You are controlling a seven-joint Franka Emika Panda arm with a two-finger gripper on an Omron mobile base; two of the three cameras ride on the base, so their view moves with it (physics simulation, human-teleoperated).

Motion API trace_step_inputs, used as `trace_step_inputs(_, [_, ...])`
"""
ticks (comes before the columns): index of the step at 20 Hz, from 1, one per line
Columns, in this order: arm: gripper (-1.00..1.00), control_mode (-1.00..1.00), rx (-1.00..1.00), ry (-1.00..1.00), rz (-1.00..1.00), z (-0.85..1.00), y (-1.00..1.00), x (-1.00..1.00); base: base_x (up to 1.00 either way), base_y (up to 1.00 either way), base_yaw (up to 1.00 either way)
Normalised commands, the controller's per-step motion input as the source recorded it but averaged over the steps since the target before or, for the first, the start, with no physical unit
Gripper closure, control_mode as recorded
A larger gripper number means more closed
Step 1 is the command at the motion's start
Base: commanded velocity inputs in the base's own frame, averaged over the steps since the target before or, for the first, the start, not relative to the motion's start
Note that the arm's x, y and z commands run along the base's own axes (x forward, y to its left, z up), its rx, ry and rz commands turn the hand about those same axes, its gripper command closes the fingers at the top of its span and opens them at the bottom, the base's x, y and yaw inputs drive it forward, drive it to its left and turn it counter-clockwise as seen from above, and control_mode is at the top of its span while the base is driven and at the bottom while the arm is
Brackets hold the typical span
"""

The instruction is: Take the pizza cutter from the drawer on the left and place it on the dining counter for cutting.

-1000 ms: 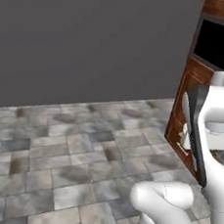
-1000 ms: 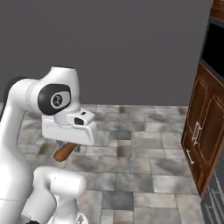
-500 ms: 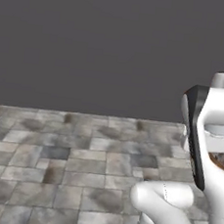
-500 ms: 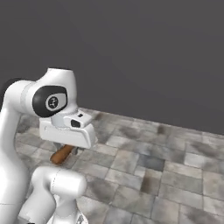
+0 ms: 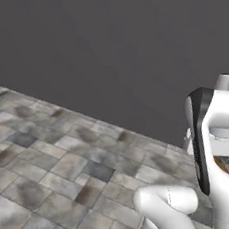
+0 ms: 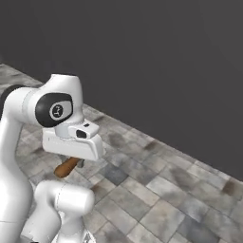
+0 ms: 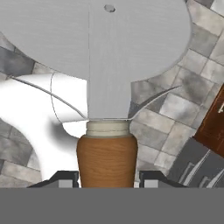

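Gripper clamps the cutter by its brown wooden handle, fingers on either side; the flat, round, light-grey wheel points away from the hand, carried above the grey stone-tiled floor, dark wall behind

Held between the gripper finger tips, the pizza cutter, handle nearest the hand and wheel pointing away. Well above the tiled floor; behind the floor, a plain wall
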Motion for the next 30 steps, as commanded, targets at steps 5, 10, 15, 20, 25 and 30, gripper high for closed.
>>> trace_step_inputs(5, [1.0,1.0,0.0,0.0,0.0,0.0,0.0,0.0,1.0,-0.26,0.61])
trace_step_inputs(10, [1.0,1.0,0.0,0.0,0.0,0.0,0.0,0.0,1.0,-0.24,0.6])
trace_step_inputs(15, [1.0,1.0,0.0,0.0,0.0,0.0,0.0,0.0,1.0,-0.16,0.59])
trace_step_inputs(20, [1.0,1.0,0.0,0.0,0.0,0.0,0.0,0.0,1.0,-0.21,0.56])
trace_step_inputs(25, [1.0,1.0,0.0,0.0,0.0,0.0,0.0,0.0,1.0,-0.32,0.52])
trace_step_inputs(30, [1.0,1.0,0.0,0.0,0.0,0.0,0.0,0.0,1.0,-0.65,0.39])
